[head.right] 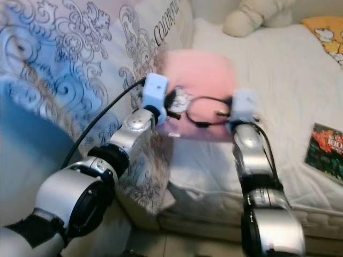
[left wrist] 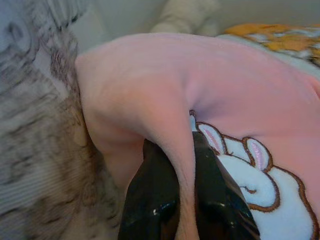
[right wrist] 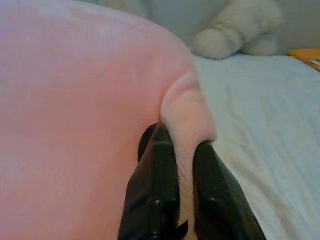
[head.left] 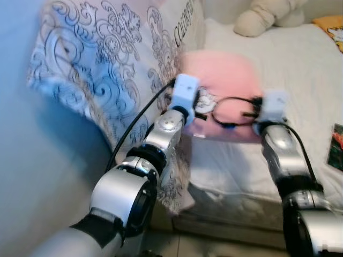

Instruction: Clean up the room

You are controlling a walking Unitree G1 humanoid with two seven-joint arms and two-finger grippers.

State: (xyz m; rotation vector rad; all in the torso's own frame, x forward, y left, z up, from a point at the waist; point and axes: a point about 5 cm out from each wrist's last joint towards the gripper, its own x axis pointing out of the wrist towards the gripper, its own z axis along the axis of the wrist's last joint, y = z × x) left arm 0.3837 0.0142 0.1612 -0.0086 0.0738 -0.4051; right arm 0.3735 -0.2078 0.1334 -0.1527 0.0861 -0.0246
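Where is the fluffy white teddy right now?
The plush toy lies at the far end of the white bed, beyond the pink cushion that both grippers pinch, near the yellow pillow.

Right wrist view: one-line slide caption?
Right tool shut on a fold of the pink cushion, above the white bed, with a cream plush toy behind.

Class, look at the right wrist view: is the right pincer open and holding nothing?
No: the right pincer pinches a fold of the pink cushion.
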